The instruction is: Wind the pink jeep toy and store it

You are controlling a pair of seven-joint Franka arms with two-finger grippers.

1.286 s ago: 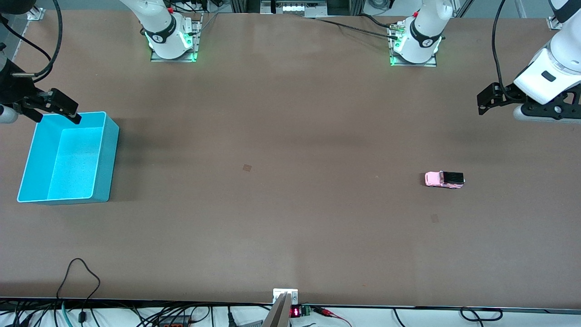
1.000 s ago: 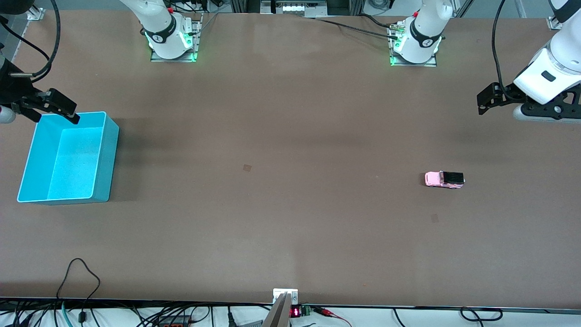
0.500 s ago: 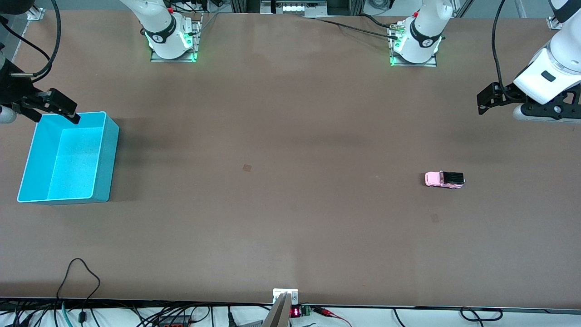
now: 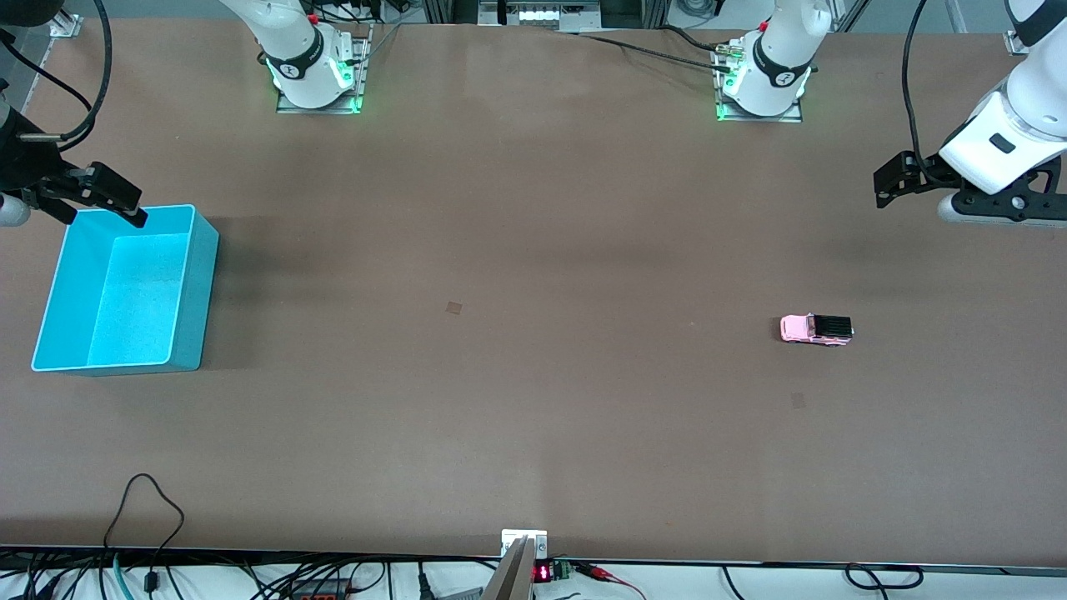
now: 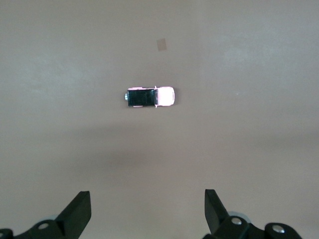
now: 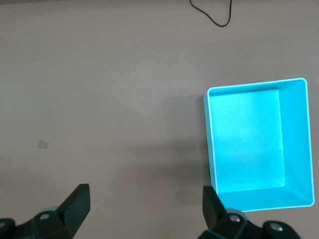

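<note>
The pink jeep toy (image 4: 815,329) (image 5: 149,96) stands on its wheels on the brown table, toward the left arm's end; its body is pale pink with a black rear roof. My left gripper (image 4: 917,196) (image 5: 148,209) hangs open and empty above the table, apart from the jeep and closer to the arm bases. The turquoise bin (image 4: 133,300) (image 6: 249,139) sits empty at the right arm's end. My right gripper (image 4: 96,208) (image 6: 144,204) is open with nothing in it, above the bin's corner nearest the arm bases.
Both arm bases (image 4: 315,71) (image 4: 763,79) stand along the table's edge farthest from the front camera. A black cable loop (image 4: 146,500) (image 6: 214,15) lies near the front edge. Small tape marks (image 4: 453,307) (image 4: 798,400) dot the tabletop.
The left arm's hand has shifted slightly toward the right arm's end. The right gripper moved a little early on, then held still. The jeep and bin have not moved.
</note>
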